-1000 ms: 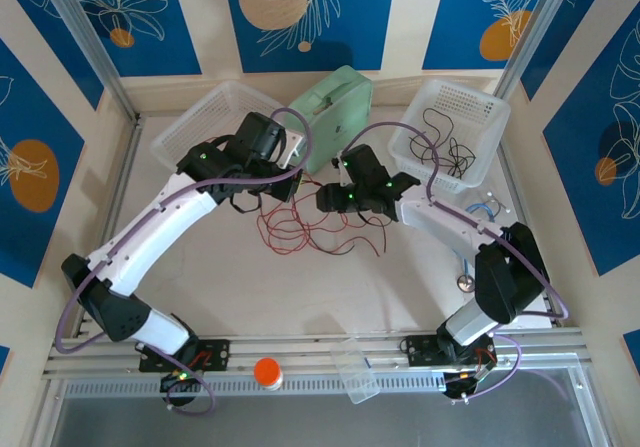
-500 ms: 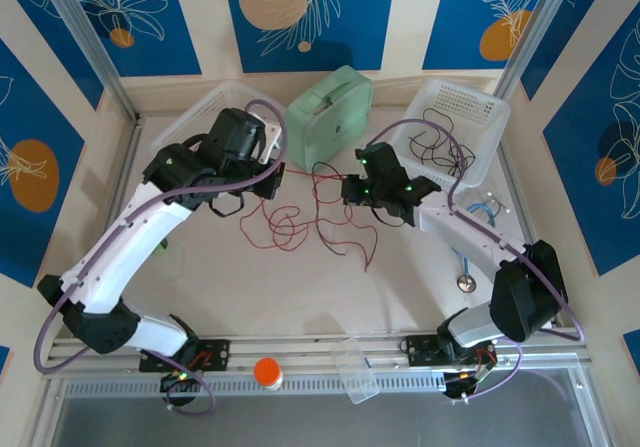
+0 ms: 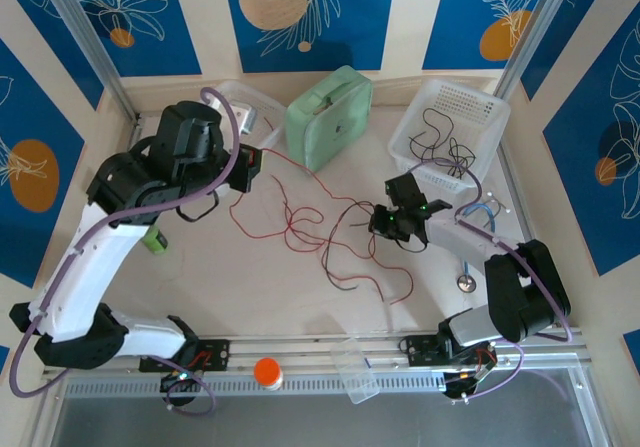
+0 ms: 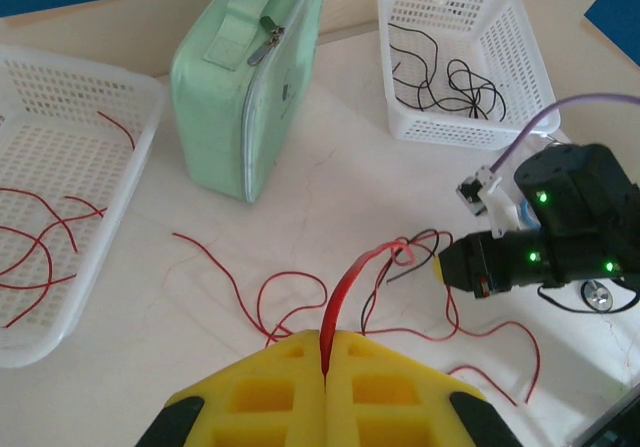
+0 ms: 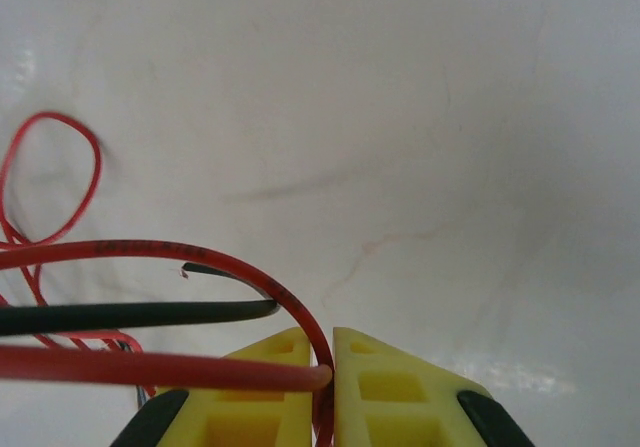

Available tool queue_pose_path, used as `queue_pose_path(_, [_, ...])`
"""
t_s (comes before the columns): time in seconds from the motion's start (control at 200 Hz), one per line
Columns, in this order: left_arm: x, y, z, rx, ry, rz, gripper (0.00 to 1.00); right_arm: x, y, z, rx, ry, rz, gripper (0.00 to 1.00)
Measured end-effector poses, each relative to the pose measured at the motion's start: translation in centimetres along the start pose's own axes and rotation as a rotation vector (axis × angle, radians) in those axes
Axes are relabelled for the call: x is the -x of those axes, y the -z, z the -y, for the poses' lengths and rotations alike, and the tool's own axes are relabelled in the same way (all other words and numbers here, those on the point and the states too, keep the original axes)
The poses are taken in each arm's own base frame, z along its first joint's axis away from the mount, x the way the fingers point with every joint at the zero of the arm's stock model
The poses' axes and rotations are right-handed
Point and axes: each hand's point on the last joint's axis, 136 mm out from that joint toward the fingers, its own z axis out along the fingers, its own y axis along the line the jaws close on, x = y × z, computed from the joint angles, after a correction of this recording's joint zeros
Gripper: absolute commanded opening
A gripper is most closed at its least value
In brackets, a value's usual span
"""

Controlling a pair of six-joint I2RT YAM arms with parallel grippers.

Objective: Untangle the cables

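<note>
Loose red cables [image 3: 296, 229] lie spread across the table middle, with a thin black cable [image 4: 432, 235] mixed in. My left gripper [image 3: 250, 163] is at the back left, shut on a red cable [image 4: 345, 282] that rises from between its yellow fingertips [image 4: 326, 339] toward the tangle. My right gripper [image 3: 378, 225] sits right of centre, low over the table. In the right wrist view it is shut [image 5: 325, 345] on a red cable [image 5: 235, 264] that loops out to the left. A black cable [image 5: 120, 315] crosses just in front of its fingers.
A mint-green case [image 3: 330, 115] stands at the back centre. A white basket [image 3: 480, 102] at the back right holds black cables; another basket [image 4: 60, 77] at the back left holds red ones. A blue stethoscope [image 3: 468, 267] lies at the right. An orange-capped item [image 3: 267, 371] and a clear cup [image 3: 355, 370] sit on the front rail.
The left arm pulled back to the left and the right arm moved right and nearer, drawing the red tangle out. The right gripper closed on a red cable.
</note>
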Motion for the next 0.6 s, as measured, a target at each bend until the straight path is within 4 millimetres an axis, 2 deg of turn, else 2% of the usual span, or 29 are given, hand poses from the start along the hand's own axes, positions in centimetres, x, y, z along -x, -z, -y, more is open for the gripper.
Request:
queue_pose_path(0.14, [1.2,0.2,0.2,-0.001,-0.001,0.026,0.00,-1.0,-0.5,0.9,-0.006,-0.035,-0.028,0.25])
queue_pose_path(0.295, [3.6,2.6,0.0,0.013,0.002,0.114,0.00,-0.2,-0.2,1.8,-0.012,-0.072,-0.015,0.27])
queue_pose_path(0.465, [4.7,3.8,-0.7,0.051,-0.006,0.163,0.00,1.5,0.4,2.5,-0.014,-0.084,0.017,0.26])
queue_pose_path(0.6, [4.8,4.0,-1.4,0.090,-0.009,0.174,0.00,4.1,1.1,2.1,-0.006,-0.074,0.061,0.23])
